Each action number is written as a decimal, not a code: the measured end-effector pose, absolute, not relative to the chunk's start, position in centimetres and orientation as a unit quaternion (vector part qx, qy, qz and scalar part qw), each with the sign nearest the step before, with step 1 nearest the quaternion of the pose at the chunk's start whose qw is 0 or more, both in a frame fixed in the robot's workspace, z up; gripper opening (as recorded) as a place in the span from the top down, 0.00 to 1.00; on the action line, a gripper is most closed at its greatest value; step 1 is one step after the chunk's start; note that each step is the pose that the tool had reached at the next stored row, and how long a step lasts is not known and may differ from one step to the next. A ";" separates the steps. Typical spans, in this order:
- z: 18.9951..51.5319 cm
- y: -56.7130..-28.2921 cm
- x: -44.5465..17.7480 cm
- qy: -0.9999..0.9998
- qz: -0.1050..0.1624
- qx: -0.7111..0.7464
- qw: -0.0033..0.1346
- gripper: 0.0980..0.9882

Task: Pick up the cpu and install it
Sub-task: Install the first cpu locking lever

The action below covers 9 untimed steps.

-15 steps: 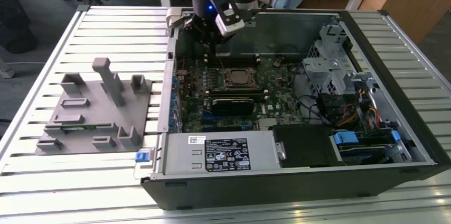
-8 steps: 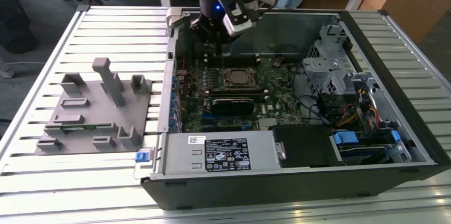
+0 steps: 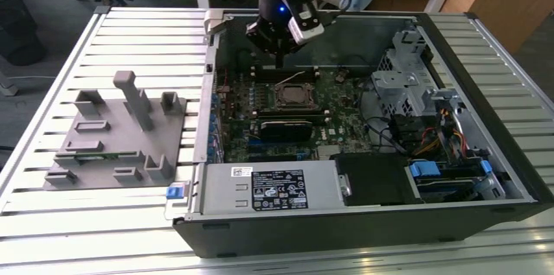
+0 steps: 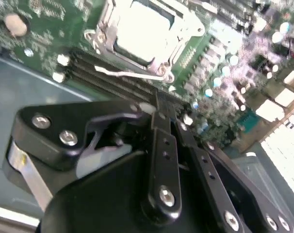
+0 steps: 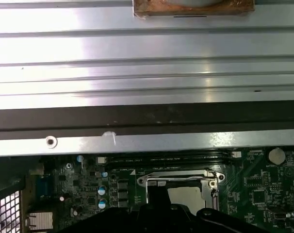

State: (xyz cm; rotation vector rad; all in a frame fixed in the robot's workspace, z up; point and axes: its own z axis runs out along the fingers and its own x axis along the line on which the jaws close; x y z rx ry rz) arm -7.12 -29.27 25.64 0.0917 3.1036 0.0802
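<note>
The black, jointed metal gripper (image 3: pixel 279 48) hangs inside the open computer case (image 3: pixel 450 35), near its far wall and just beyond the processor socket. In the second wrist view its fingers (image 4: pixel 161 121) appear drawn together with nothing between them, so it reads as closed and empty — released from its load.

The cpu (image 4: pixel 144 29), a flat square chip with a pale, matt silvery-white metal top, lies in the silver steel socket frame (image 4: pixel 137 63) on the green motherboard (image 3: pixel 338 109); in the first wrist view the same pale square (image 5: pixel 188 196) sits inside the frame just past the gripper's black body. Judging from this, the chip has been picked up and placed in the socket. Whether the frame is latched down over it I cannot tell, so the clamping may be what is left.

Around the socket the board is densely studded with small shiny capacitors and long dark memory slots (image 4: pixel 113 80). The case is dark sheet metal with a smooth grey inner wall. It rests on a ribbed aluminium tabletop (image 3: pixel 130 35), and towards the exterior view's left edge stands a matt grey plastic fixture plate (image 3: pixel 117 135) with blocky upright posts.
</note>
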 end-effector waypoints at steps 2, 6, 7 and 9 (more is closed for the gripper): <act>25.6 -29.3 -7.1 0.999 0.035 0.030 0.018 0.99; 25.5 -29.3 -7.1 0.998 0.051 0.030 0.017 0.99; 25.5 -29.3 -7.1 0.998 0.051 0.030 0.017 0.99; 25.4 -29.3 -7.0 0.998 0.051 0.030 0.017 0.99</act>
